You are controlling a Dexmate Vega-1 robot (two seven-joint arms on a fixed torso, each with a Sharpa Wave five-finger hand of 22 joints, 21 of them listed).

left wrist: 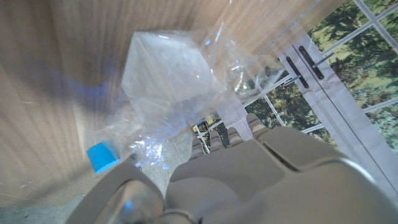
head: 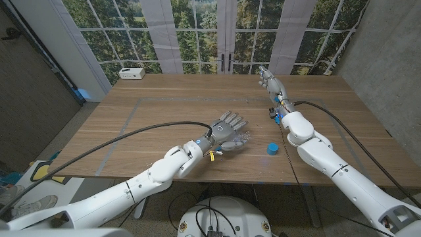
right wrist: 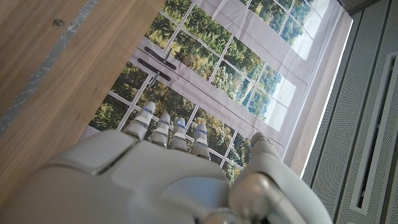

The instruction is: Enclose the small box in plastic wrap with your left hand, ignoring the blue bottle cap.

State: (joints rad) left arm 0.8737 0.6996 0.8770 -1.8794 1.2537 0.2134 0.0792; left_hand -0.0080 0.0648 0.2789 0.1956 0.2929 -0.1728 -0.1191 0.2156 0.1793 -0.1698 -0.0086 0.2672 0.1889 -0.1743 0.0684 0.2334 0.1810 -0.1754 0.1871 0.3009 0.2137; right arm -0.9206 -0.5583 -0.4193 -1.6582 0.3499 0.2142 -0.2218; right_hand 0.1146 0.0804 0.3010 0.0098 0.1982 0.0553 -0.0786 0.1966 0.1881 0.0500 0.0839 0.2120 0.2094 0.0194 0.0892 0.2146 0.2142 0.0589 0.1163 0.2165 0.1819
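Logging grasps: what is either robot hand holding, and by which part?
Neither: the left robot hand is open over the plastic wrap, holding nothing. The right robot hand holds nothing.

wrapped box (left wrist: 165, 68) under left hand (head: 231, 131), cap (head: 272, 149) right

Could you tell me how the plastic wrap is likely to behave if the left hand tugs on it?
The plastic wrap looks thin and crinkled, so it probably flops and bunches. It drapes over the small box, so a tug might drag that apparently light box.

Clear, crinkled plastic wrap (left wrist: 186, 68) is glinting glossily over the small box (left wrist: 163, 68); matt wood-grain table (head: 171, 105); smooth grey plastic left hand (head: 230, 131) shell.
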